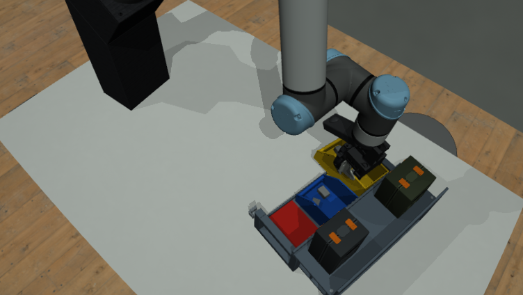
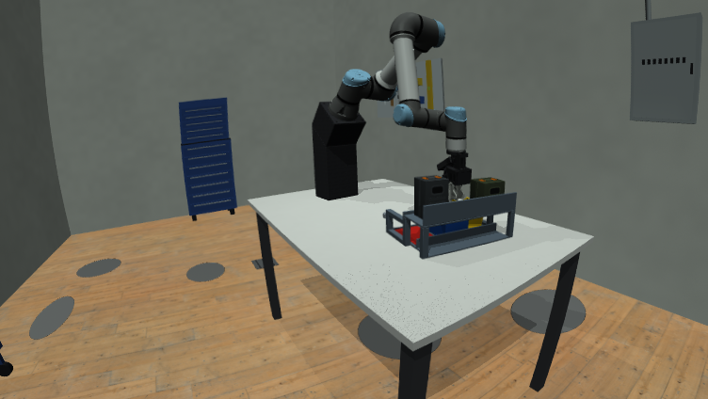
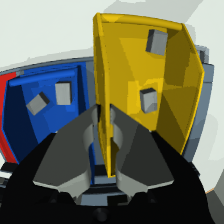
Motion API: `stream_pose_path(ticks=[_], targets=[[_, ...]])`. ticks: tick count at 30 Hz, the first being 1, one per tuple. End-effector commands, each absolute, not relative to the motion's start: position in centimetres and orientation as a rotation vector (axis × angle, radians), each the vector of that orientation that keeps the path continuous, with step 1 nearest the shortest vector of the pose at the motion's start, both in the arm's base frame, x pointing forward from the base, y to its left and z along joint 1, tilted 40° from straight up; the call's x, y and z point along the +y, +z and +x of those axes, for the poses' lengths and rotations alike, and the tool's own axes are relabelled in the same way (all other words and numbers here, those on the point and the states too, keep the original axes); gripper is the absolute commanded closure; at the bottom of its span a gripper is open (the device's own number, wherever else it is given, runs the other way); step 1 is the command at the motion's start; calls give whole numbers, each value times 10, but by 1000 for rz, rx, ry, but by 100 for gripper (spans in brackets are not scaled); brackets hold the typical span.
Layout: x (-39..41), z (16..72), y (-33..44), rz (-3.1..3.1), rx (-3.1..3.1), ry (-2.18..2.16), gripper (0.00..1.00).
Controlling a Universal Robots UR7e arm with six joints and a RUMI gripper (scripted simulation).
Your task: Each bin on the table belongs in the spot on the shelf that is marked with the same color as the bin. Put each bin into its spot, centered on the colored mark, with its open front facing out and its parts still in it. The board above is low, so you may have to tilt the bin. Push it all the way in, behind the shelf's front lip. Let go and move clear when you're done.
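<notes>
The yellow bin (image 1: pixel 325 158) (image 2: pixel 475 223) (image 3: pixel 130 60) is at the shelf's right end. Its open front faces out and sticks out past the blue bin's. Two grey parts (image 3: pixel 157 42) (image 3: pixel 148 100) lie inside. My gripper (image 1: pixel 346 171) (image 2: pixel 456 194) (image 3: pixel 103 105) is shut on its left side wall. The blue bin (image 1: pixel 334 201) (image 2: pixel 453 227) (image 3: pixel 50 117) sits in the middle of the shelf (image 1: pixel 275 236) (image 2: pixel 468 209), left of the yellow bin, with grey parts inside. A flat-looking red area (image 1: pixel 293 221) (image 2: pixel 415 233) lies left of it. The yellow bin's underside and colored mark are hidden.
A dark grey box (image 1: pixel 342 234) (image 2: pixel 431 196) and a green box (image 1: pixel 406 186) (image 2: pixel 488 186) with orange clips stand on the upper board behind the bins, with a gap between them. The shelf's end frame stands beside the red area. The arm's black pedestal (image 1: pixel 135 69) (image 2: pixel 336 163) is farther away.
</notes>
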State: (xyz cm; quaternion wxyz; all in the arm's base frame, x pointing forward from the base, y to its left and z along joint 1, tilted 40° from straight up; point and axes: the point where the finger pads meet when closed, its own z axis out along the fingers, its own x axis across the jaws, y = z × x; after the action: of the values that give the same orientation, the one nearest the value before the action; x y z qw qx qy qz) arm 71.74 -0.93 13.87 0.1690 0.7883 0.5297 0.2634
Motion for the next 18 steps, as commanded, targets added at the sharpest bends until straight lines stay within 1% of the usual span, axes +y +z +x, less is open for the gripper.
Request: stream_pose_path(ticks=[1, 18], targets=[[-9, 718, 139, 2232, 1499, 756, 100], [-9, 718, 139, 2228, 1496, 760, 100]])
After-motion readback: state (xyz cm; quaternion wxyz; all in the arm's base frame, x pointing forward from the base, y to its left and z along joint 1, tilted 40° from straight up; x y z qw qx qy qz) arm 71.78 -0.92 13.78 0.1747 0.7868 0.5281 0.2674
